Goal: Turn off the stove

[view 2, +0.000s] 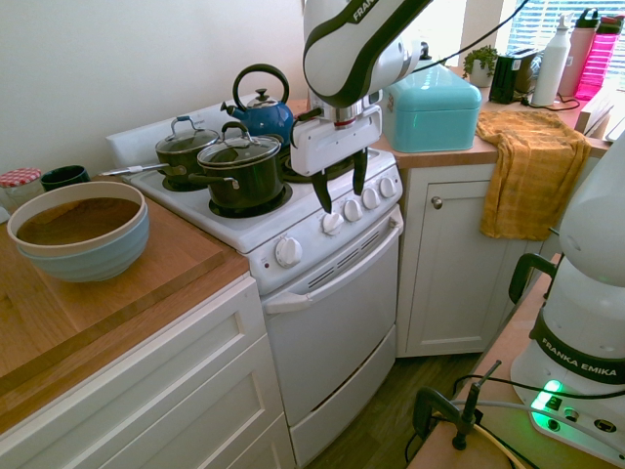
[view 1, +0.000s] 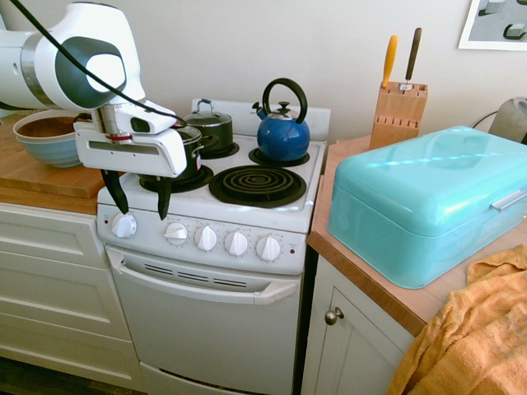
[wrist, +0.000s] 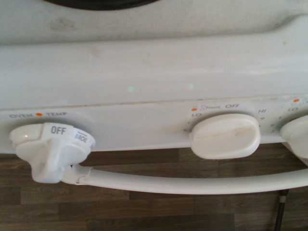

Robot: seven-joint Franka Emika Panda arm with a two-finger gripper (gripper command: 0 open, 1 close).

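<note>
White stove point(view 1: 206, 247) panel reads "OVEN TEMP", "OFF", "LO", "HI"; 5 knobs point(view 1: 206, 238), 2 pots point(view 2: 239, 166), 1 kettle point(view 1: 282, 132). Gripper point(view 1: 140, 206) spread.

You have a blue kettle point(view 1: 282, 132) on a back burner, two dark lidded pots point(view 2: 242, 168) beside it, a turquoise bread box point(view 1: 424, 202) on the wooden counter point(view 1: 375, 284) (knife block point(view 1: 398, 112) behind), and a bowl point(view 2: 80, 230).

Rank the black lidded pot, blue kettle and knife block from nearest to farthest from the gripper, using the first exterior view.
From the gripper:
1. Black lidded pot, just behind it on the front burner.
2. Blue kettle, on the back burner.
3. Knife block, on the counter by the wall.
</note>
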